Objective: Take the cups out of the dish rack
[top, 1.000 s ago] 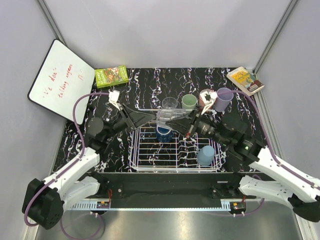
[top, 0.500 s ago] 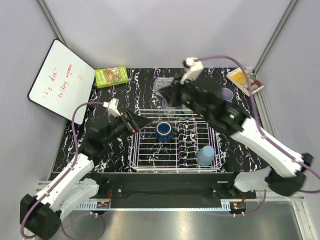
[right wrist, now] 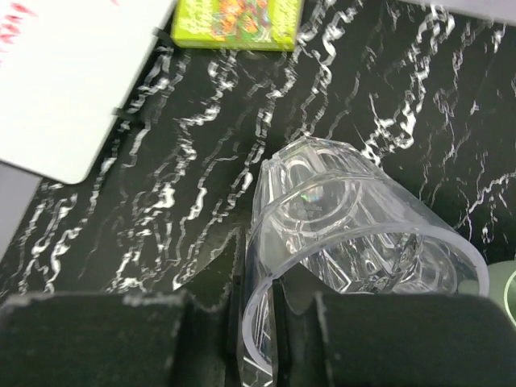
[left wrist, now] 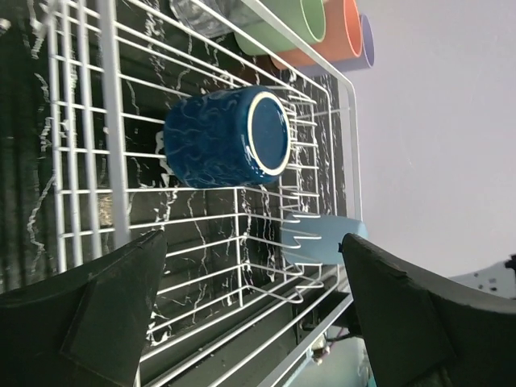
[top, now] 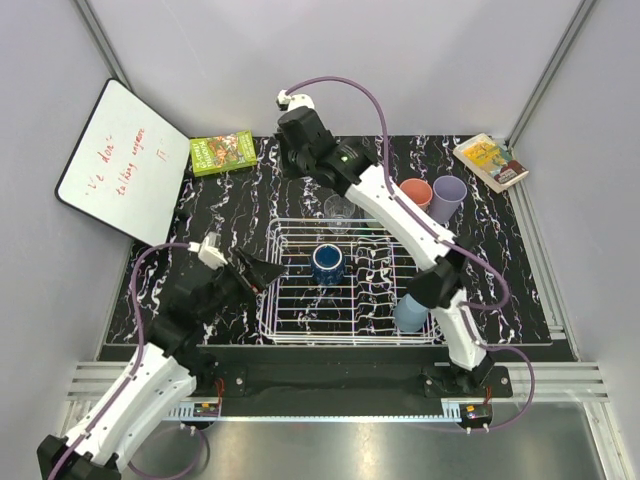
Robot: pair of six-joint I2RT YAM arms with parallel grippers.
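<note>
- The right gripper point(right wrist: 258, 322), held out over the far-left of the table point(top: 220, 200), pinches the rim of a clear glass point(right wrist: 355, 218), well away from the dish rack point(top: 300, 310).
- The left gripper point(left wrist: 251, 242) hangs at the rack's left side, jaws wide and empty, facing the dark blue cup point(left wrist: 226, 137) standing inside.
- A blue-grey cup point(top: 410, 312) sits at the rack's near-right corner.
- Already out, past the far rim: salmon cup point(top: 415, 193), lavender cup point(top: 447, 197), green cup point(left wrist: 282, 20) and, apparently, a second clear glass point(top: 338, 212).
- Judged from this, two cups remain to unload, and the glass in hand is yet to be set down.
</note>
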